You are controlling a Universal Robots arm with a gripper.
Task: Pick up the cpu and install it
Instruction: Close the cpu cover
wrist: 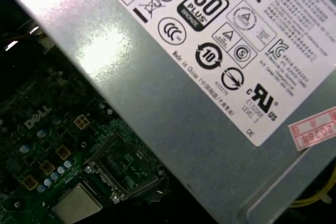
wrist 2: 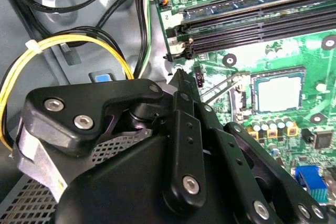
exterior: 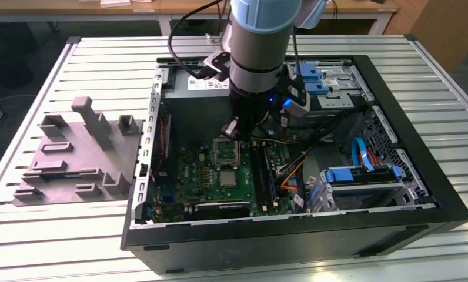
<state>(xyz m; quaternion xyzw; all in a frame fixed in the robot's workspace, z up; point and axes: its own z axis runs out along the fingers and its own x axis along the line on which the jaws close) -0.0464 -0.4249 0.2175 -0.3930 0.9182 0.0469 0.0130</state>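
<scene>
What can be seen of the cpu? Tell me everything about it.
The cpu is a small, thin, square chip with a silvery-beige metal top and a paler rim, seen too in both wrist views. It lies flat on the green motherboard, inside the open computer case, in its socket, just beside the socket's open metal frame. In the second wrist view a dark square border surrounds it. Nothing rests on it or grips it.
</scene>
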